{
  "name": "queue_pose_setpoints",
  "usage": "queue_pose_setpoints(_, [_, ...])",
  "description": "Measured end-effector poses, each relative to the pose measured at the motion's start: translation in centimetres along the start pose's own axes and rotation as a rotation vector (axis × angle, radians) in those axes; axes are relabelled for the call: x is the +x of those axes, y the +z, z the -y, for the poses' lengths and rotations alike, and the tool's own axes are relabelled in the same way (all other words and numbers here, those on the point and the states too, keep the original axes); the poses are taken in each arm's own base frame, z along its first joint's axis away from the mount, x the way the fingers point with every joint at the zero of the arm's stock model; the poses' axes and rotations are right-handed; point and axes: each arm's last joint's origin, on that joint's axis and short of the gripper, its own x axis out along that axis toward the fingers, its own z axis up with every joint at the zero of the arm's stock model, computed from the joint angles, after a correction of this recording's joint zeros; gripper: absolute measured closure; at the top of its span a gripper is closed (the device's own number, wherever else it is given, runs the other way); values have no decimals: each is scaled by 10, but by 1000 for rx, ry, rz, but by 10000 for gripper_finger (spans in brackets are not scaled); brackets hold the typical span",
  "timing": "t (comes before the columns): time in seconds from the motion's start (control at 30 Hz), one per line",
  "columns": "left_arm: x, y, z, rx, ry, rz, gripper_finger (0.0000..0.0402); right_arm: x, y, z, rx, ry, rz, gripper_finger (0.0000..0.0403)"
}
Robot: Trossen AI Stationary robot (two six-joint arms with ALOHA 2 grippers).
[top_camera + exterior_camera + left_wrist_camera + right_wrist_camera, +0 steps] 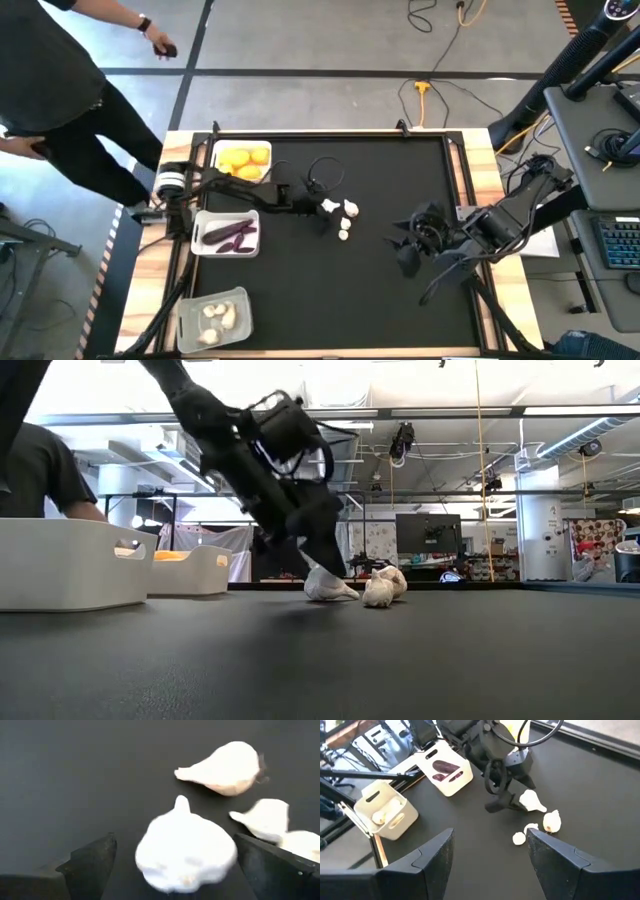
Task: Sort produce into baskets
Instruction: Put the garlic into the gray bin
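White garlic bulbs are what remains loose on the black table mat: a small cluster lies near the middle of the table, and the left gripper is down on the leftmost one. Its fingers are spread wide, one on each side of that garlic bulb, which sits between them with no contact I can make out. Three more bulbs lie just beyond it, two of them close together, the nearer one almost beside the far finger.

Such a bulb is probably light and fairly firm, with a dry papery skin that may flake or slip, and its rounded body could roll if nudged from one side. The sensible hold looks to be across the widest part of the body, low down, not on the pointed stem tip.

Over at the table's left edge sit three baskets: oranges in the far white basket, purple sweet potatoes in the middle basket, and garlic already in the translucent near basket, well away from the cluster.

Farther right, the right gripper waits with its fingers apart, holding nothing.
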Motion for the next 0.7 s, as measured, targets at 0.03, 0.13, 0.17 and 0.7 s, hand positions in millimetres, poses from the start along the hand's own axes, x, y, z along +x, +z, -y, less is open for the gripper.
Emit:
queue_pose_setpoints(0.03, [4,-1,0,-4,-1,4,22,0,0,0,9,1,-1,165])
queue_pose_setpoints(0.13, [15,-6,0,-28,1,1,22,0,0,0,30,2,-5,165])
queue_pose_setpoints(0.17, [19,-10,0,-31,6,-12,22,0,0,0,33,3,-6,165])
queue_pose_setpoints(0.7, [5,-9,6,-143,-14,-47,185,0,0,0,-82,1,-6,165])
